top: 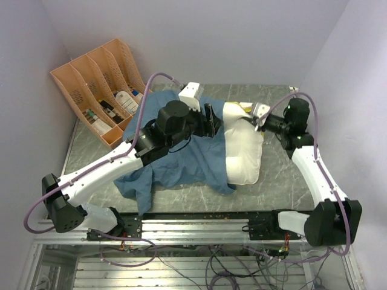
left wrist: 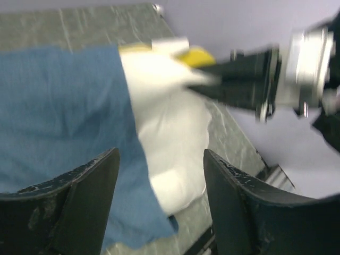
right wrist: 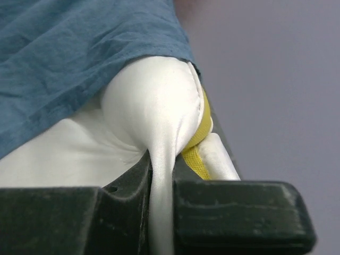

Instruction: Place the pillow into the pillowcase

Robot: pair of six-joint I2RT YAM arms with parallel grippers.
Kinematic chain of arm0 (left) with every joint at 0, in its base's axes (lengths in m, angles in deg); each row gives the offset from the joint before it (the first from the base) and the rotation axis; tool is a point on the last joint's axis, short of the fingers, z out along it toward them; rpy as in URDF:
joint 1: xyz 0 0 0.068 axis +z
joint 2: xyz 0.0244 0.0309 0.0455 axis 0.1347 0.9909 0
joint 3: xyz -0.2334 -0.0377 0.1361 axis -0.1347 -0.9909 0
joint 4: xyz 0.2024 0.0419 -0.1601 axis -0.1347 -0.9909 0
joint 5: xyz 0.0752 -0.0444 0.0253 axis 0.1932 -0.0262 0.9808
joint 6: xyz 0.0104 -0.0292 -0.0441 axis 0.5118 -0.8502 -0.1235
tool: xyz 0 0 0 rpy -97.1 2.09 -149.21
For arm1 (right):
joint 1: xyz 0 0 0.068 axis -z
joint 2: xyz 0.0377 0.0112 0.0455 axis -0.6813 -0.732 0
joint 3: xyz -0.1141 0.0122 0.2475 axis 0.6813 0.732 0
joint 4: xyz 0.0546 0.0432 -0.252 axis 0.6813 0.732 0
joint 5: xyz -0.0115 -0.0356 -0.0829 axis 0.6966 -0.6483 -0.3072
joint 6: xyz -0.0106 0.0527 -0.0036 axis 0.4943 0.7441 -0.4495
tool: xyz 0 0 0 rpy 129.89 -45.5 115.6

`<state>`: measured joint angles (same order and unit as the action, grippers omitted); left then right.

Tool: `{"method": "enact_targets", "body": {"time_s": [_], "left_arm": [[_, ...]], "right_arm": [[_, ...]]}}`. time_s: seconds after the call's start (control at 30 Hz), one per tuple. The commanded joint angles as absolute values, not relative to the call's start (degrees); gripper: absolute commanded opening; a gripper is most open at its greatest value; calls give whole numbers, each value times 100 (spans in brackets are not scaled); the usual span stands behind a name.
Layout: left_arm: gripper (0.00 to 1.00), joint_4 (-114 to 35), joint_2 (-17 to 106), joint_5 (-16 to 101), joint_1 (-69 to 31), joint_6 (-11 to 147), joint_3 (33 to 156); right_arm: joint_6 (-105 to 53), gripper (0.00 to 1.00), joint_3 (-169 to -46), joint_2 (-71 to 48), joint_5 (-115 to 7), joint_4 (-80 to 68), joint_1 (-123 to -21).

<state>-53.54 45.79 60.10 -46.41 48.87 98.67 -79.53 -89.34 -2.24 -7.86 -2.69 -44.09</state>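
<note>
Blue pillowcase (top: 181,154) covers the 9 o'clock half of the pillow (top: 245,157); we judge the rest undone. Right gripper (top: 254,118) pinches its 12 o'clock corner; left gripper (top: 213,122) hangs released.

The worktop (top: 284,184) is a grey-green, marbled slab set between pale walls. A crumpled blue pillowcase (top: 181,160) lies spread across its middle, reaching from the far edge almost to the near one. Just to its right lies the cream-white pillow (top: 245,157), its left part covered by the blue cloth; whether it sits inside the case or only under it cannot be told. A yellow edge (left wrist: 196,53) shows at the pillow's far end. Bare worktop remains to the right of the pillow and along the near side. At the far left corner a peach slotted file organiser (top: 100,84) holds small items, its near end just beside the pillowcase.
</note>
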Motion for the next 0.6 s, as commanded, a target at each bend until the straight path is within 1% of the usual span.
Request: {"method": "enact_targets", "body": {"time_s": [0.0, 0.03, 0.13, 0.2, 0.33, 0.57], "left_arm": [[74, -5368, 4985, 7069, -4647, 5240, 10371], [75, -5445, 5083, 7242, -4643, 5309, 10432], [88, -5500, 5337, 7622, -4621, 5392, 10508], [92, -5509, 5538, 7581, -4612, 5454, 10622], [93, -5793, 5976, 7470, -4610, 5498, 11084], [92, -5684, 5872, 7280, -4605, 5487, 10861]], "right_arm": [[-9022, 0, -8154, 164, -733, -356, -4894], [-9196, 0, -7941, 270, -833, -349, -4998], [-9487, 0, -7529, 456, -919, -247, -5146], [-9766, 0, -7318, 563, -847, -72, -5252], [-10127, 0, -7112, 696, -855, 305, -5495], [-10198, 0, -6934, 877, -747, 532, -5585]]}}
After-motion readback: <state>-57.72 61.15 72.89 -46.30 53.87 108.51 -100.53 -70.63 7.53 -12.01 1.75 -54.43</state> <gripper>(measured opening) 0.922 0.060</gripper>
